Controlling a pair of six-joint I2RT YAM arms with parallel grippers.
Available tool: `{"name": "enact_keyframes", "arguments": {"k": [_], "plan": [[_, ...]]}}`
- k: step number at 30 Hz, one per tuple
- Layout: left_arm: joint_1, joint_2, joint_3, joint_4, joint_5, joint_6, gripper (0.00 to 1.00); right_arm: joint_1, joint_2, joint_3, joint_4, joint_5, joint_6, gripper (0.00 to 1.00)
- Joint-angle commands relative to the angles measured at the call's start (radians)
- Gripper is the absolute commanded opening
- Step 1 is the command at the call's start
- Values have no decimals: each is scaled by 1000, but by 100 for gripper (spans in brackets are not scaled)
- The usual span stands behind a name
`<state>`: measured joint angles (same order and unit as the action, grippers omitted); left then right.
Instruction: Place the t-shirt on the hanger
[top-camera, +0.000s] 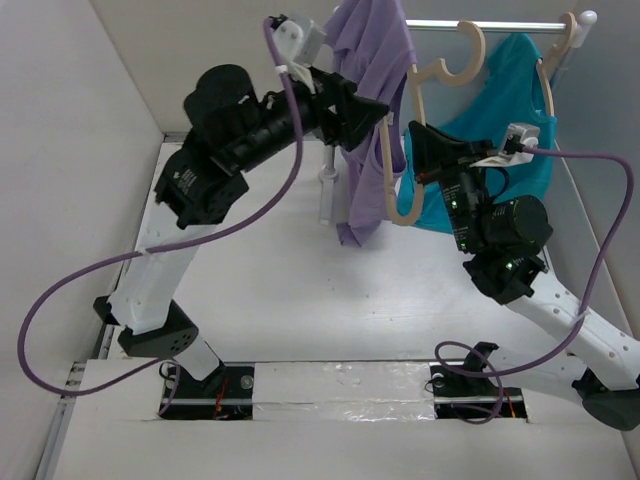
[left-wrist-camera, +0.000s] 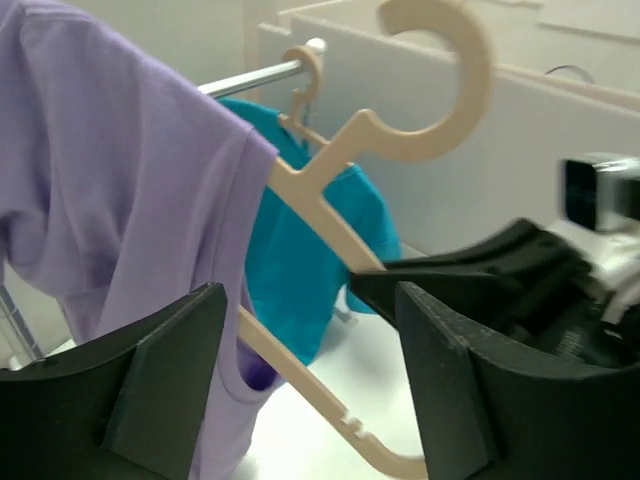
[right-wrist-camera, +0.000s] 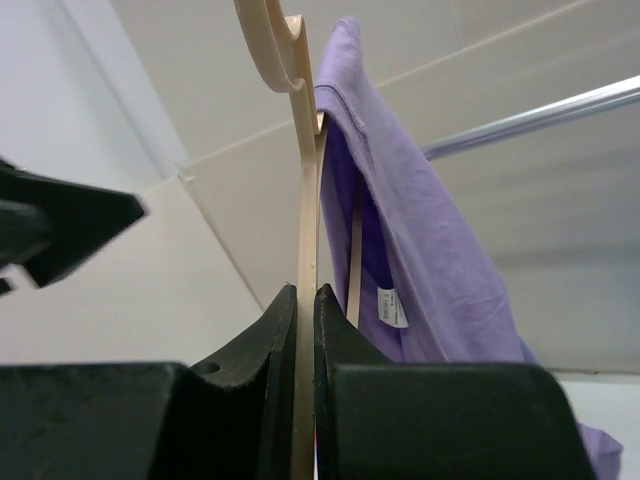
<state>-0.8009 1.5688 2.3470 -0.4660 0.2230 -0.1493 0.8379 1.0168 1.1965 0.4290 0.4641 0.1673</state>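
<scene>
The lavender t-shirt (top-camera: 362, 90) hangs draped over one arm of the beige wooden hanger (top-camera: 384, 190), held up in the air in front of the rail. My right gripper (top-camera: 425, 150) is shut on the hanger's other arm, and in the right wrist view the wood (right-wrist-camera: 306, 200) runs up between the closed jaws (right-wrist-camera: 306, 300). The t-shirt (right-wrist-camera: 400, 230) with its white label hangs just behind. My left gripper (top-camera: 375, 112) is open beside the t-shirt. In the left wrist view the hanger (left-wrist-camera: 420, 140) passes between its spread fingers (left-wrist-camera: 310, 380), with the t-shirt (left-wrist-camera: 110, 190) at the left finger.
A teal t-shirt (top-camera: 500, 110) hangs on a second beige hanger (top-camera: 560, 45) on the metal rail (top-camera: 500, 25) at the back right. It also shows in the left wrist view (left-wrist-camera: 290, 270). The rail's upright post (top-camera: 325, 185) stands below the left gripper. White walls enclose the table.
</scene>
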Motion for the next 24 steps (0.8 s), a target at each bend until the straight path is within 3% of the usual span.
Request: {"name": "enact_keyframes", "arguments": {"k": [1,9,18,21,22,24], "plan": [[-37,74,31,-8,-212,77,66,-3,-67,32,30,-47,50,0],[-46,146,20,55,-367,143,70,-72,-86,71,-104,-145,156,0],[-55,177,21,102,-269,182,66,-91,-70,87,-153,-194,225,0],[-55,183,23,104,-248,185,46,-91,-66,86,-162,-211,242,0],[-55,185,24,102,-241,185,26,-91,-64,81,-162,-220,248,0],[-55,181,34,93,-229,183,0,-91,-64,69,-157,-222,251,0]]}}
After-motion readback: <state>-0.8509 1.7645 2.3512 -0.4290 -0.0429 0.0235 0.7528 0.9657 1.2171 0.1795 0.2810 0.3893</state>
